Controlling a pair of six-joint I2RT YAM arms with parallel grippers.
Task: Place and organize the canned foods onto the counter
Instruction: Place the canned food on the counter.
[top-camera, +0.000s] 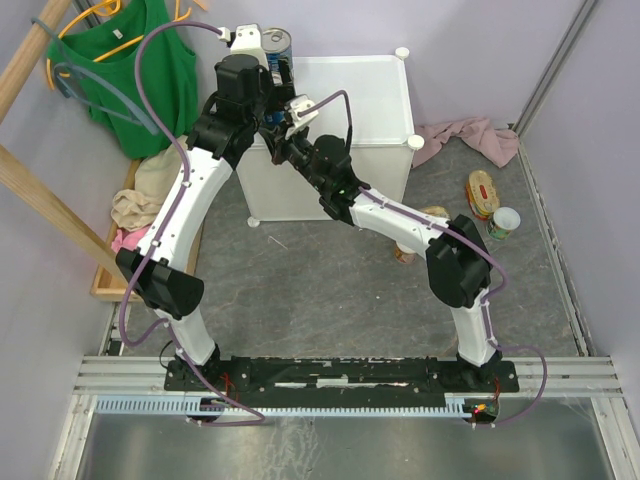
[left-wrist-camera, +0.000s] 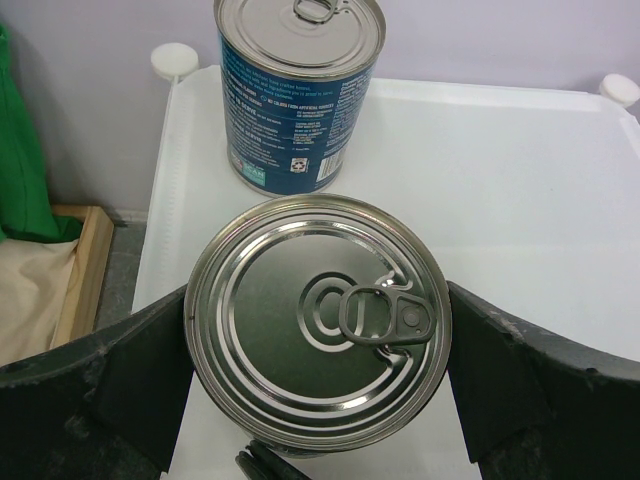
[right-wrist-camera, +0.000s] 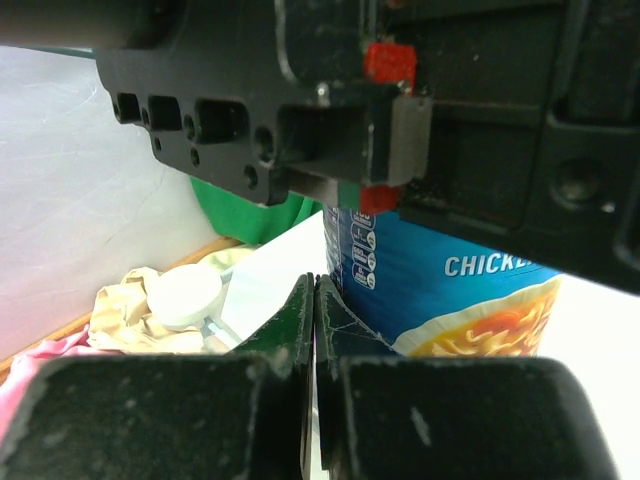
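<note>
The left gripper (left-wrist-camera: 320, 385) hugs a tall can (left-wrist-camera: 300, 300) over the counter (left-wrist-camera: 520, 180), but the empty, pinched-closed right gripper (right-wrist-camera: 315, 385) might bump it.

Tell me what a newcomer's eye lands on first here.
The left gripper clamps a tall silver-topped can at the white counter's far-left corner, a blue-label can standing just behind. The right gripper, shut, sits close beside the held can. An oval tin and a white-topped can sit on the grey table to the right.
</note>
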